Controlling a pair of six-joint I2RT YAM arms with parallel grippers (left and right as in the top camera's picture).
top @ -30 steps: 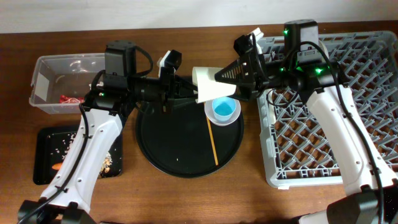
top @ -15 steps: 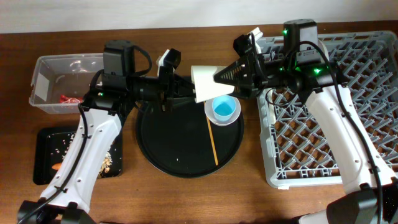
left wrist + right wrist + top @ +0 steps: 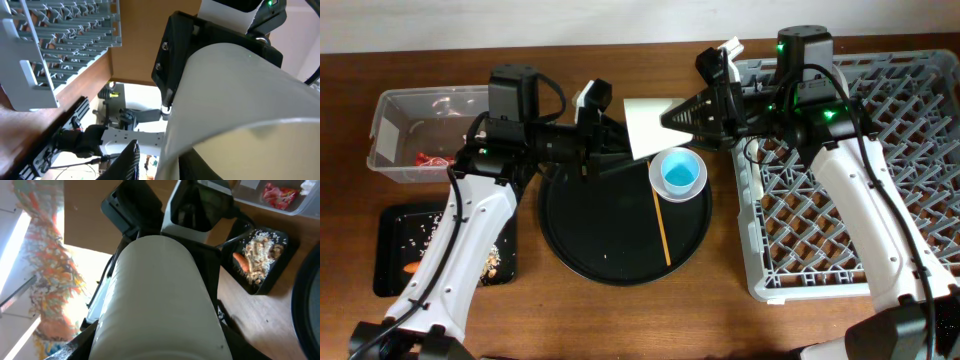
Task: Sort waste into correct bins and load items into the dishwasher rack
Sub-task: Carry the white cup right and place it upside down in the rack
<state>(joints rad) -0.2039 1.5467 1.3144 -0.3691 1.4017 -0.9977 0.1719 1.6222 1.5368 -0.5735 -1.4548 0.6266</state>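
- Brown wood table (image 3: 620,320), bare grain in front of both grippers.
- Round black tray (image 3: 600,230) directly under left gripper (image 3: 610,148) and right gripper (image 3: 670,118).
- Grey rack (image 3: 920,120) outboard of right gripper, just beside round tray.
- Clear tub (image 3: 440,100) outboard of left gripper.
- Shallow black tray (image 3: 400,240) in front of tub, apart from it.

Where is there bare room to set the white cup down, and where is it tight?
Free: the round tray left of the stick, and the rack in its right half. Crowded: the tray's top edge, where the left end effector and right end effector meet at the white cup, by the blue cup.
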